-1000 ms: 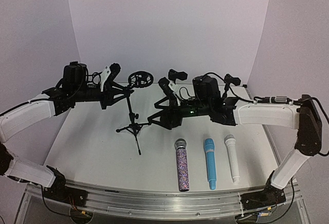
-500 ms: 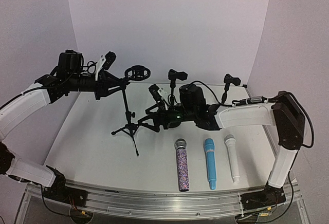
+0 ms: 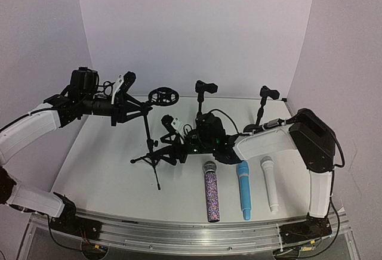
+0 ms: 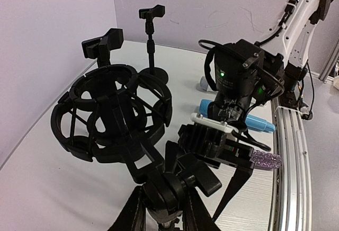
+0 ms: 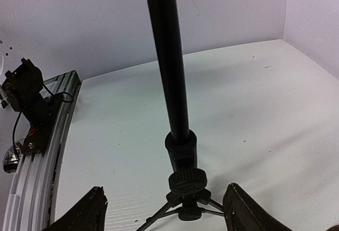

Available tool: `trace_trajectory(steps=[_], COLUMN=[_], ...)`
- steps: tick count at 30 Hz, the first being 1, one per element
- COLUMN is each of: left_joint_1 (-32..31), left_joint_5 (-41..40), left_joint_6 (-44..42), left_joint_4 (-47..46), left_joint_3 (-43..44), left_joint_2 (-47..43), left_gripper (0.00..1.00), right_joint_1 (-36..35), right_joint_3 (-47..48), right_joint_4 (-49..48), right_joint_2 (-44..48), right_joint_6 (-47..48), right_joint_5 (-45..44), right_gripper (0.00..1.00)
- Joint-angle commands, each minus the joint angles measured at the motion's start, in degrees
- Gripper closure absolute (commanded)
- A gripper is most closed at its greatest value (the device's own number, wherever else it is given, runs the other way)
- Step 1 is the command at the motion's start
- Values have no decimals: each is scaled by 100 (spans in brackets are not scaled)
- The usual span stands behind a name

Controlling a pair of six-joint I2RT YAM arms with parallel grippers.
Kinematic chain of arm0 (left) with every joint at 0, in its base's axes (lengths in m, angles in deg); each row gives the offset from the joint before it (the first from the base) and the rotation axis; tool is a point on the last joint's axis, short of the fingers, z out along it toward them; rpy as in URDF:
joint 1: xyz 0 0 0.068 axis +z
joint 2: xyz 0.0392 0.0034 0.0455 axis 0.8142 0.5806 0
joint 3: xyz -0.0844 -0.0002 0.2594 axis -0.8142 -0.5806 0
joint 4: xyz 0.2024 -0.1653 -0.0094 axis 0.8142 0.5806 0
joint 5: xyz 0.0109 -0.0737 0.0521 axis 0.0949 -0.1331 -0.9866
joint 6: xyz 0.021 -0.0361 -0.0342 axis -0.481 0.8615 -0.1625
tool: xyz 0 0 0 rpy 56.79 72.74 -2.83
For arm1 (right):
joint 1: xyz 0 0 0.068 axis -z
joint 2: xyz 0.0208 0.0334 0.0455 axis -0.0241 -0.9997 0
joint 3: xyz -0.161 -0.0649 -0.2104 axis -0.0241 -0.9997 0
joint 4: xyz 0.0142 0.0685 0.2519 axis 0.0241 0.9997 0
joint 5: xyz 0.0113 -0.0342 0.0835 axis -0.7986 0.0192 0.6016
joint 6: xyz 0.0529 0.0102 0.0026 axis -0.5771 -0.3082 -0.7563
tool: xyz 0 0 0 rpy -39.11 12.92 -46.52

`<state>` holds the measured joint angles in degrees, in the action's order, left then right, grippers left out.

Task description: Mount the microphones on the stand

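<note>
White table [image 3: 107, 176], lilac walls: my left pincer [image 3: 128, 98] is clamped on the stand [image 3: 147, 130] beside its ring mount [image 3: 162, 96]. My right pincer [image 5: 169, 205] straddles the pole [image 5: 172, 72], fingers apart. It is best closed squarely above the tripod collar [image 5: 186, 180]. Three microphones [image 3: 243, 188] lie right of the stand, untouched.

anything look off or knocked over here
The glittery microphone, blue microphone and white microphone lie in a neat row; the tripod stand stands upright. Nothing stands out.
</note>
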<state>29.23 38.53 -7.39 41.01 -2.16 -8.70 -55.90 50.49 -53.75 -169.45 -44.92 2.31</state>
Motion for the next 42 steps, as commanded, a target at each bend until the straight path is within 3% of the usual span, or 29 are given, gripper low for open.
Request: trace_trajectory(steps=[1, 7, 15, 21, 30, 42], left_joint_1=[32, 76, 109, 133, 130, 128], left_joint_5=[88, 79, 120, 232, 396, 337], left_joint_6=[-63, 27, 42, 115, 207, 50], left_joint_4=[-369, -436, -540, -540, -288, -292], left_joint_3=[-152, -153, -60, 65, 453, 390], left_joint_2=[-149, -153, -133, -123, -38, 5], left_gripper=[100, 100, 100, 100, 100, 100], right_joint_1=[-105, -123, -126, -122, -123, -129], right_joint_3=[169, 173, 357, 438, 498, 487], right_joint_4=[-513, -584, -611, -608, -603, -591], right_joint_2=[-171, -270, -419, -486, -495, -474], right_joint_6=[461, 441, 403, 371, 324, 280], right_joint_5=[-386, -540, -565, -557, -478, -425], right_gripper=[32, 48, 62, 68, 66, 74])
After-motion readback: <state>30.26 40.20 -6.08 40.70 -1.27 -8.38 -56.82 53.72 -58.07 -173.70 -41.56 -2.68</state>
